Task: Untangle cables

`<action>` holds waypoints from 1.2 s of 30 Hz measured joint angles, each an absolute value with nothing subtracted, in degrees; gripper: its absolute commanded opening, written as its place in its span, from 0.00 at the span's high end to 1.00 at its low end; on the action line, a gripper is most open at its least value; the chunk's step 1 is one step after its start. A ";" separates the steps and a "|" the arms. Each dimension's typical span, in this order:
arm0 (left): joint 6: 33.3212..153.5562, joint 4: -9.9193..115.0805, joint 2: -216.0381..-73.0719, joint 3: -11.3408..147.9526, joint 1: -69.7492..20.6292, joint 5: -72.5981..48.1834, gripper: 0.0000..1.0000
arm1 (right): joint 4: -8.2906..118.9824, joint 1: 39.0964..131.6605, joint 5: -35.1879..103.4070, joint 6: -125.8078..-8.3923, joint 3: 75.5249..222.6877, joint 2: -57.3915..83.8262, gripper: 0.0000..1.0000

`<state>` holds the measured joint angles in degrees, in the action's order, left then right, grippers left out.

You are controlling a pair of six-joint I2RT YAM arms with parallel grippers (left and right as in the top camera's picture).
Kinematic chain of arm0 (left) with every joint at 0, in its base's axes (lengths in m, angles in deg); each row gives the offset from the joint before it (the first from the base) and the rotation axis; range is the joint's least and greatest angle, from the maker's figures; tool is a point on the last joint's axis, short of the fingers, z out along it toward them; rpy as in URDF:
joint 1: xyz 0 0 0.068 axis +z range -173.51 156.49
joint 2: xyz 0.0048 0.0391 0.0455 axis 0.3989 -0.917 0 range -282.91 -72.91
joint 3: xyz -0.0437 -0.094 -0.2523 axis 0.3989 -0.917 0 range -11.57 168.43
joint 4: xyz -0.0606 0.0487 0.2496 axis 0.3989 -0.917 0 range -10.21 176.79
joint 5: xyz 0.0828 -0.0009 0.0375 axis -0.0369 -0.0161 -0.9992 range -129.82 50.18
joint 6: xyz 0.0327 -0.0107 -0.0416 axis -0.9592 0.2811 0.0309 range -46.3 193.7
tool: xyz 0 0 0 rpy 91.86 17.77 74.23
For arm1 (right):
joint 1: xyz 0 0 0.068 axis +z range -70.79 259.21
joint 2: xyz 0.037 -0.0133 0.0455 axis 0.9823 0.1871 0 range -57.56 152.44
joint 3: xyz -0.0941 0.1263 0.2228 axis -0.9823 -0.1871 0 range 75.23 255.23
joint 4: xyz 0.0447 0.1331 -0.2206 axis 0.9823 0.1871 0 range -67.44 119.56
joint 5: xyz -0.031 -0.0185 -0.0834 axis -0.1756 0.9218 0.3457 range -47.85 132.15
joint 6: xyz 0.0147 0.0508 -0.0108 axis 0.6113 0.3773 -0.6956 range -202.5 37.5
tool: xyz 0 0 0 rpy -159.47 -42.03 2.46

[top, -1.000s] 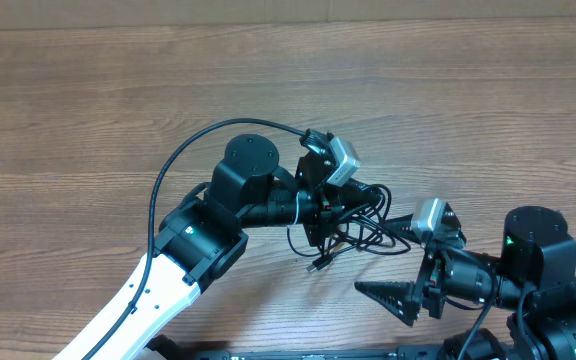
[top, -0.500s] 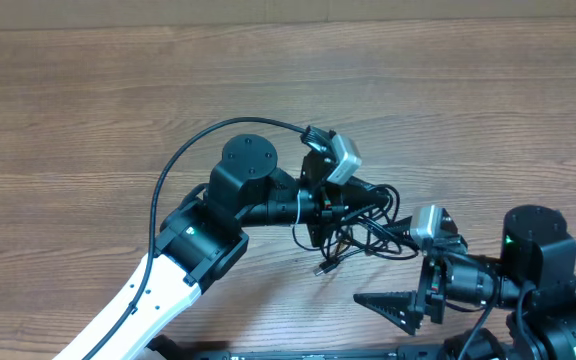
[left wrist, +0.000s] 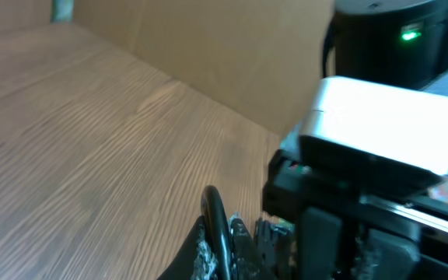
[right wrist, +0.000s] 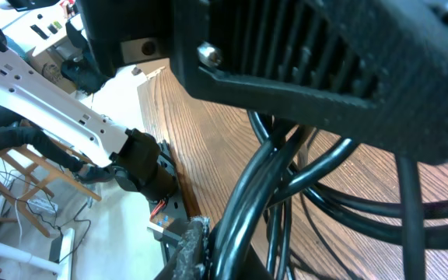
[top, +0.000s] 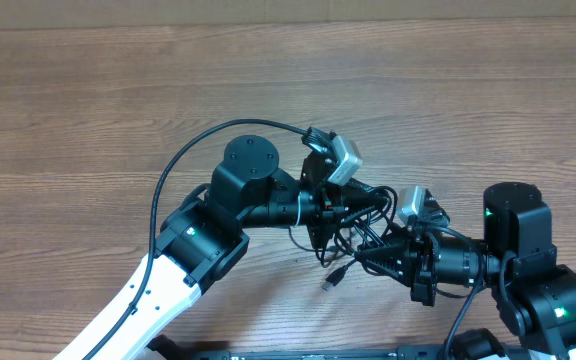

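1. Cables [top: 366, 232]: several thin black cords gathered into one knotted bundle, found just beside the left gripper [top: 324, 218], between it and the right gripper [top: 366, 257].
2. Progress: judged to be at an early stage. No cord is seen laid apart from the bundle, and the loops are crossed over and through one another. All of the separating is taken to be left to do.
3. Left gripper: its fingers are drawn together on a strand of the bundle. In the left wrist view a black loop is seen rising from between the pads.
4. Right gripper: its tips are set against the bundle on the side away from the left gripper. They are closed; whether on a cord cannot be told. In the right wrist view, strands are seen running close past one finger [right wrist: 191, 243].
5. Appearance: smooth, glossy, round in section, and bent into loose curves of differing width. One plug tip [top: 330, 284] is seen trailing from the bundle, just beside the left gripper on its near side, over the wooden table [top: 118, 100]. Contact with the table cannot be told.
6. Handling: the cords are judged limp and liable to snag where they cross.
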<state>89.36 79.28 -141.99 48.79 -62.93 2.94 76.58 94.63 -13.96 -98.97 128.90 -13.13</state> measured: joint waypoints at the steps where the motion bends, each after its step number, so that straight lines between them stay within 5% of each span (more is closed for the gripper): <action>1: 89.62 78.99 -141.99 48.79 -62.93 2.61 0.96 | 76.58 94.63 -13.94 -98.97 128.90 -13.11 0.96; 8: 90.74 76.68 -141.96 48.79 -63.30 -1.54 0.96 | 76.56 94.61 -13.42 -98.95 128.90 -13.02 0.94; 9: 90.76 76.57 -141.96 48.79 -63.30 -1.87 0.96 | 76.56 94.63 -13.37 -98.97 128.90 -13.02 0.91; 11: 90.80 76.48 -141.96 48.79 -63.26 -2.66 0.96 | 76.58 94.63 -13.62 -98.84 128.90 -13.02 0.69; 14: 91.15 76.46 -141.96 48.79 -63.06 -3.79 0.96 | 76.54 94.63 -14.45 -99.08 128.90 -13.02 0.67; 36: 91.64 77.68 -141.99 48.79 -62.86 -5.39 0.96 | 76.49 94.63 -18.51 -99.05 128.90 -13.04 0.69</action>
<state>91.64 77.68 -141.99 48.79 -62.86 -5.39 76.49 94.63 -18.51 -99.05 128.90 -13.04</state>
